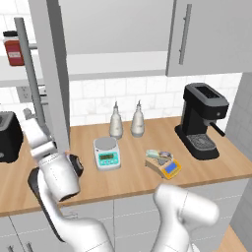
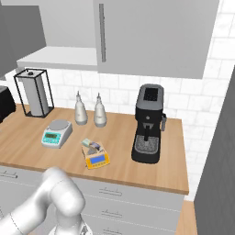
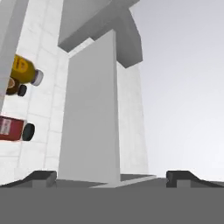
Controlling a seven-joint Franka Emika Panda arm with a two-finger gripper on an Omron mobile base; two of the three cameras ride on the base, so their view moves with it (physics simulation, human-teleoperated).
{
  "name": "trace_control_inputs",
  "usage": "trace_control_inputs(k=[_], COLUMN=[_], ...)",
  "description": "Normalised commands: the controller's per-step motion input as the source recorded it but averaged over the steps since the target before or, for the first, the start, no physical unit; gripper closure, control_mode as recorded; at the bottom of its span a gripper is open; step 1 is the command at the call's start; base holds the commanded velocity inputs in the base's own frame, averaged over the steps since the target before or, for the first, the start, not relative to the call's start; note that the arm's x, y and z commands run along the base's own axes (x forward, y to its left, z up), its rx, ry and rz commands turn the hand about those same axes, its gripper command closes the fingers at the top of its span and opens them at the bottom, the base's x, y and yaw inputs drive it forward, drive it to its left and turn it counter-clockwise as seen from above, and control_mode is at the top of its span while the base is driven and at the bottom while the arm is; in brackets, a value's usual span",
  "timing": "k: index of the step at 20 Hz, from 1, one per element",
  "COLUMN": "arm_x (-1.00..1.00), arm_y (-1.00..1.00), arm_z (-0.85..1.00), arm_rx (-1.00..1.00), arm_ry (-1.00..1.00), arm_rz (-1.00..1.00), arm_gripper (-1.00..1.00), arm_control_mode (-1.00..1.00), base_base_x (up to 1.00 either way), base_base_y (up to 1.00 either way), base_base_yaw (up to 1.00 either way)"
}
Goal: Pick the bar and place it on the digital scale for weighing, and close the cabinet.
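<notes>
The bar (image 1: pixel 157 154) (image 2: pixel 89 143), pale mint and whitish, lies across the back of the tan-yellow digital scale (image 1: pixel 169 168) (image 2: pixel 96 159) at mid counter. The cabinet (image 1: pixel 206 34) (image 2: pixel 151 32) hangs above; its left door (image 1: pixel 54 74) stands open, edge-on toward me, with a long silver handle (image 1: pixel 27 74). My gripper (image 1: pixel 28 116) (image 3: pixel 111 177) is raised at the left, just beside that open door and far from the scale. It is open, and between its fingertips (image 3: pixel 41 177) the grey door panel (image 3: pixel 89 109) rises close ahead.
A white scale (image 1: pixel 107 152) (image 2: pixel 57 132) with a round plate sits left of the tan one. Two dispenser bottles (image 1: pixel 126 120) stand behind, and a black coffee machine (image 1: pixel 202 120) (image 2: pixel 149 124) to the right. A toaster (image 1: pixel 7 135), a paper-towel holder (image 2: pixel 32 92) and shelf jars (image 1: pixel 13 47) (image 3: pixel 13 129) are at left.
</notes>
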Motion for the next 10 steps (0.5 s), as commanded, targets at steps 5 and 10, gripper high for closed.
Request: trace_control_inputs(k=[5,10], arm_x=[0.66,0.76], arm_y=[0.21,-0.11], arm_z=[0.0,0.0], arm_rx=[0.49,0.53], arm_ry=[0.17,0.18], arm_rz=[-0.13,-0.16], arm_gripper=[-1.0,-1.0], arm_control_mode=[-1.0,-1.0], base_base_x=[0.0,0.0], base_base_y=[0.0,0.0], base_base_yaw=[0.0,0.0])
